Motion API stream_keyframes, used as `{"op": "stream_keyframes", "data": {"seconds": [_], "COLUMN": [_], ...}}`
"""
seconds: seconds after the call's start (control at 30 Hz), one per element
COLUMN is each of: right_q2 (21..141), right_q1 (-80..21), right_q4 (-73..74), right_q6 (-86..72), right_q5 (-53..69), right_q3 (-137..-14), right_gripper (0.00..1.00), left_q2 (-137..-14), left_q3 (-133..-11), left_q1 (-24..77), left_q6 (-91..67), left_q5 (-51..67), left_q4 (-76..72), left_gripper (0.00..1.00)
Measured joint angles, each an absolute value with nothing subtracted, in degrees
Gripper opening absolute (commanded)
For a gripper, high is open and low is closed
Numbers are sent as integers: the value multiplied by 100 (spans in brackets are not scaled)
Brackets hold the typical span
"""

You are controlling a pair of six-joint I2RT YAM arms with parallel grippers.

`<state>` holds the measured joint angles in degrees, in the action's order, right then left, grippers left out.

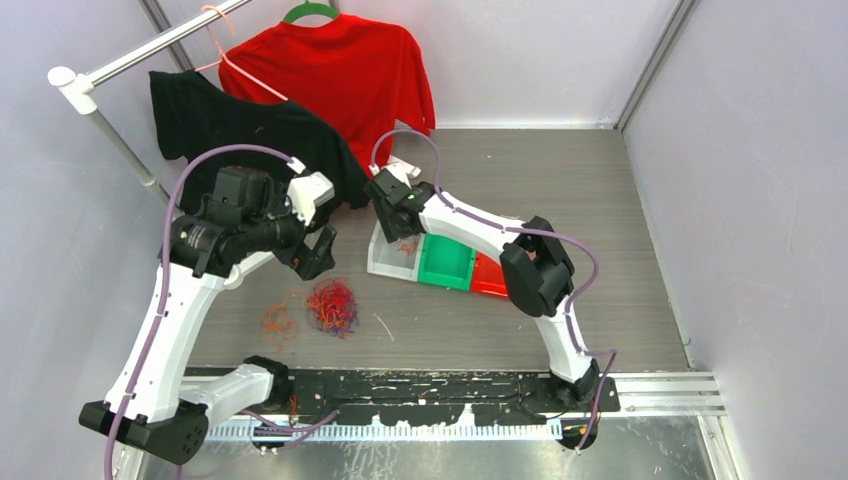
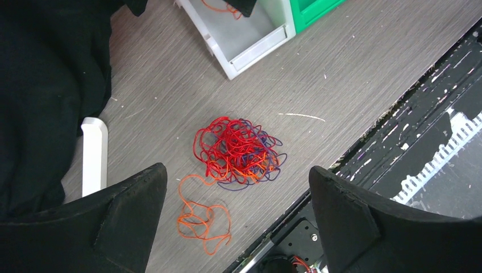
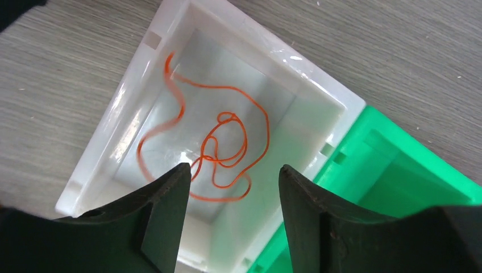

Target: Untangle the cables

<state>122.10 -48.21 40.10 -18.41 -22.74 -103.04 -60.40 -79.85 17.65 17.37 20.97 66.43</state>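
The left end effector (image 2: 237, 170) hangs over the grey tabletop (image 2: 352, 68). Its two black fingers are spread wide apart and it holds nothing. Right under it lies the tangle of cables (image 2: 239, 151), a messy ball of thin red, orange and blue-purple wires. It sits on the near left part of the tabletop. Just to the left of the ball is a small orange clump (image 2: 202, 219). One thin orange loop from the clump seems to reach the ball.

The right end effector (image 3: 234, 169) hangs over a white bin (image 3: 318, 79). Its fingers are spread too, and nothing is between them. A loose orange cable (image 3: 216, 151) lies curled on the bottom of the white bin. It is not touching the fingers.

A green bin (image 1: 447, 262) sits right up against the white bin on its right side. A red bin (image 1: 490, 275) comes next in the row. The bins stand to the right of the ball and a bit farther away.

On the far left, a black shirt (image 1: 240, 125) and a red shirt (image 1: 340, 70) hang from a rail.
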Motion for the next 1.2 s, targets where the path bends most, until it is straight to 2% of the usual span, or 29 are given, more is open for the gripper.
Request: {"op": "stream_keyframes", "data": {"seconds": [0.23,0.53,0.8,0.93,1.1,1.2], "right_q2": [11487,11187,11502,11917,12309,12328], "right_q1": [-4777,-4751,-4746,-4700,-4663,-4644], "right_q4": [3920,3457,2904,2808,2818,2880], "right_q6": [-1946,-2165,-2434,-2550,-2580,-2438], "right_q5": [-2082,-1691,-1004,-888,-937,-1068], "right_q3": [-10047,-9758,-9603,-9609,-9609,-9612], "right_gripper": [59,56,35,29,27,33], "left_q2": [-6230,-6316,-6298,-6226,-6211,-6211], "left_q3": [-7977,-7531,-7181,-6973,-6724,-6523], "left_q1": [1470,1105,1037,1037,1037,1037], "left_q6": [1887,2316,2587,2700,2860,2963], "left_q5": [2185,2418,2563,2563,2554,2534], "left_q4": [6720,6807,6820,6823,6801,6744], "left_gripper": [82,76,77,79,81,81]}}
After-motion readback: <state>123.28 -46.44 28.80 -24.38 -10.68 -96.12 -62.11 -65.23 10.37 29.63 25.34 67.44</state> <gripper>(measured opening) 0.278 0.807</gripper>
